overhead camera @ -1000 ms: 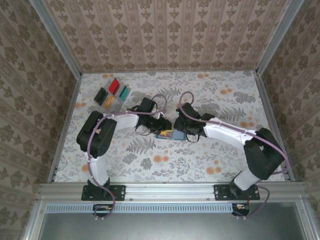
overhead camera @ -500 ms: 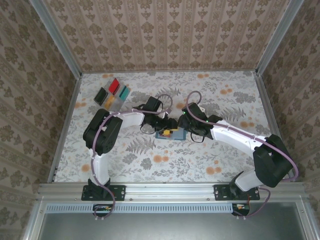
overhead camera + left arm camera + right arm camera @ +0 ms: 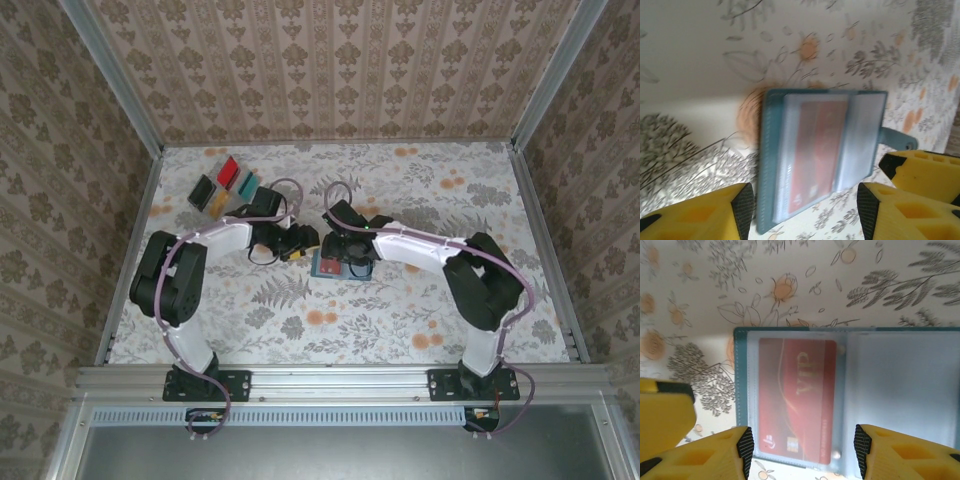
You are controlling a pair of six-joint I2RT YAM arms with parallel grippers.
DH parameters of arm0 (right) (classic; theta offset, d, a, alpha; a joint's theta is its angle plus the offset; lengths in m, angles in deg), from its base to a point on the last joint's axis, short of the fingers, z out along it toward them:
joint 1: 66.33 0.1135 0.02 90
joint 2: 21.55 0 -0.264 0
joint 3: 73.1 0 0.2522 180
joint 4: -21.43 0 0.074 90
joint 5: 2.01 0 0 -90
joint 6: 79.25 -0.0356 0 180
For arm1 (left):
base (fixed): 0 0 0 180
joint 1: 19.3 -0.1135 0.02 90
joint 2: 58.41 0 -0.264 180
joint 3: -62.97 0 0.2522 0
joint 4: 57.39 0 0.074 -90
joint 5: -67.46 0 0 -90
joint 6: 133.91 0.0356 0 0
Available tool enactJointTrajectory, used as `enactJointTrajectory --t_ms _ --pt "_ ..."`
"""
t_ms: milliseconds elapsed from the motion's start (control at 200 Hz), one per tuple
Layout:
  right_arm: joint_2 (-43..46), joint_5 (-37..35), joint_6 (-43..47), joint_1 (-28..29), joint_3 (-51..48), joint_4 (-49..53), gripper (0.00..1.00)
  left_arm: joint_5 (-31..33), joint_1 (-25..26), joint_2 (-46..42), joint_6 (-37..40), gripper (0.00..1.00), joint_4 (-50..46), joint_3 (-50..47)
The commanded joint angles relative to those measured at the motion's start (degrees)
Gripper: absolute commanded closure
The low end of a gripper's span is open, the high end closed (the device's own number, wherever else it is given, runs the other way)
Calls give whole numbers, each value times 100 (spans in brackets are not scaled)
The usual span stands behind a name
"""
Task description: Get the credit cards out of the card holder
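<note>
Two arms meet over the open card holder (image 3: 330,270), mid-tabletop (image 3: 430,190).
Top: loose credit cards (image 3: 228,184) at far-left corner. L wrist: L jaws spread, holder below, red card (image 3: 815,150) in sleeve. R wrist: R jaws spread over same card.

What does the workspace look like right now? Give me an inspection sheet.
Surface: floral cloth, lying flat.
Job's things: holder open flat near centre, red card in its clear sleeve; loose cards grouped at far left.
Clutter: nothing seen.
Claws: left claw and right claw both open by the holder, holding nothing.
Cables: purple cables loop along the arms.
Surroundings: patterned walls; metal rail at near edge.
</note>
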Motion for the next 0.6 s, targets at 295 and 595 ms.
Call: enactJointTrajectory --t_ms 295,595 --pt "-858 31 274 -2 453 960 52 -98 37 -113 -263 56 358 -377" --pt "-1043 12 247 -1 335 998 64 -256 195 68 -330 67 457 -243"
